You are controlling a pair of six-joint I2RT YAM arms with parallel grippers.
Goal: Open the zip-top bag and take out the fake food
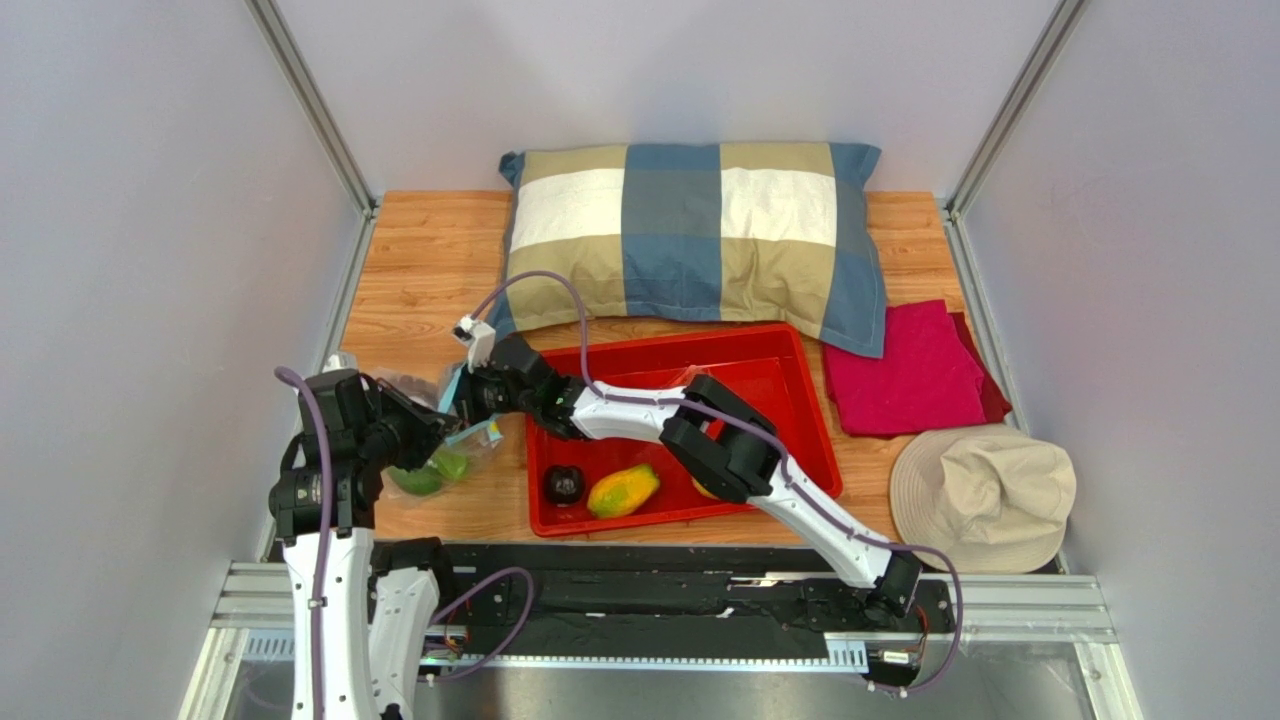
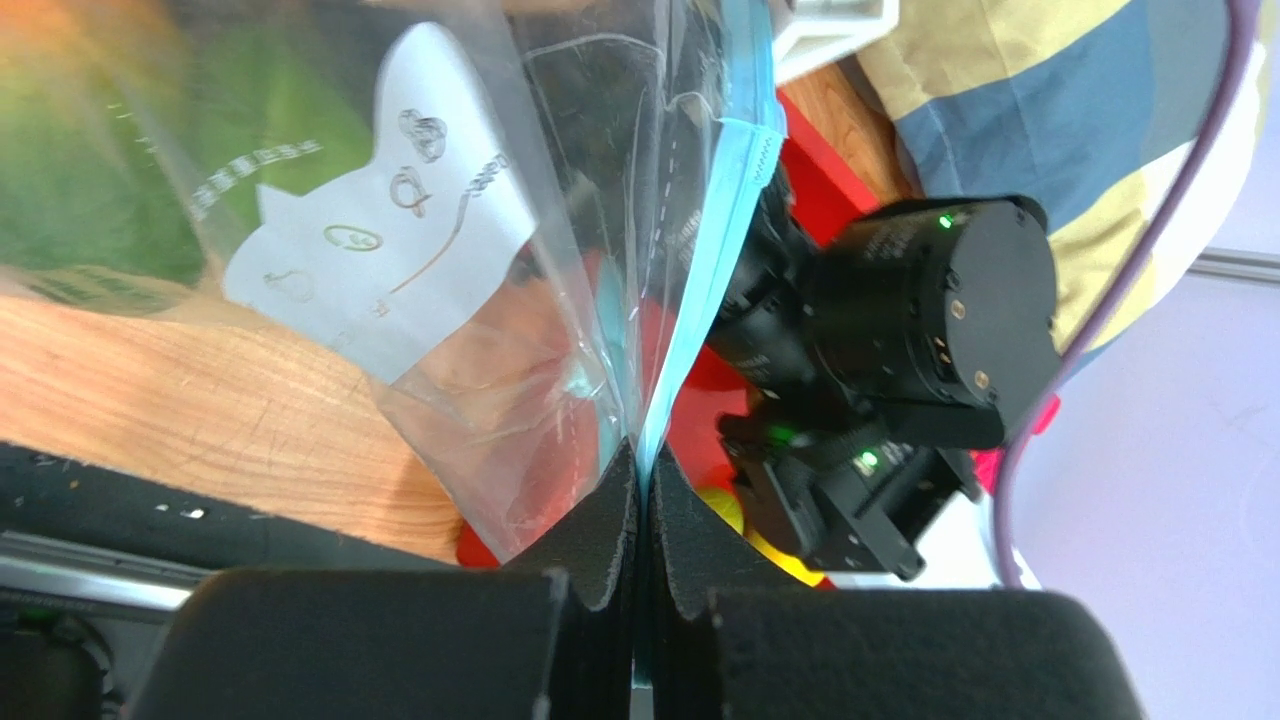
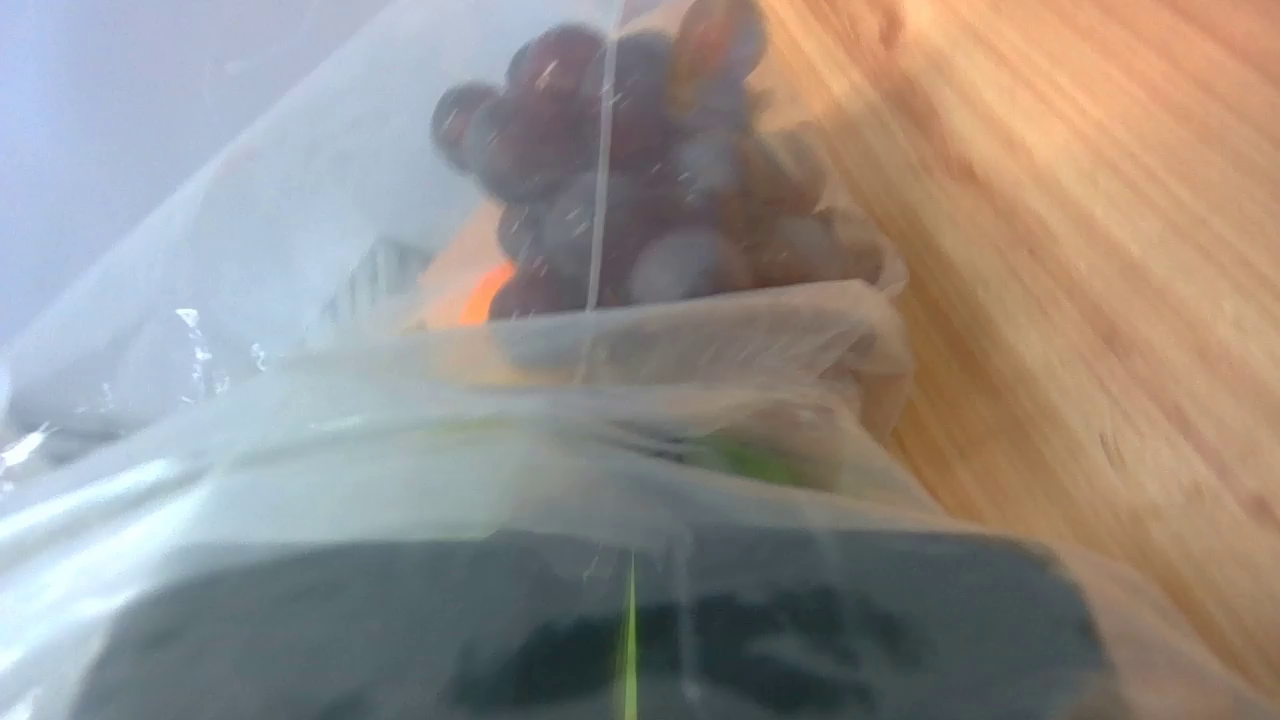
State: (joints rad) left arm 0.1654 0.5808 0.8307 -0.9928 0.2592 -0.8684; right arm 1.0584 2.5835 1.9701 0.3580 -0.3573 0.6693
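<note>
The left gripper (image 2: 646, 468) jaws are fully closed, pinching the blue zip strip (image 2: 724, 225) of the zip-top bag (image 2: 451, 285). The right gripper (image 3: 631, 615) jaws are also closed, with bag film clamped and draped over them. The bag hangs between both grippers, left of the red tray (image 1: 781, 353), with purple grapes (image 3: 631, 180) inside.

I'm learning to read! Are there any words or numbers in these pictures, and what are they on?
On the bag, a white cat-shaped patch: a line of small print and a few symbols, too blurred to read.
More small print shows on the clear bag beside the patch and on the black robot arm, too blurred to read.
</note>
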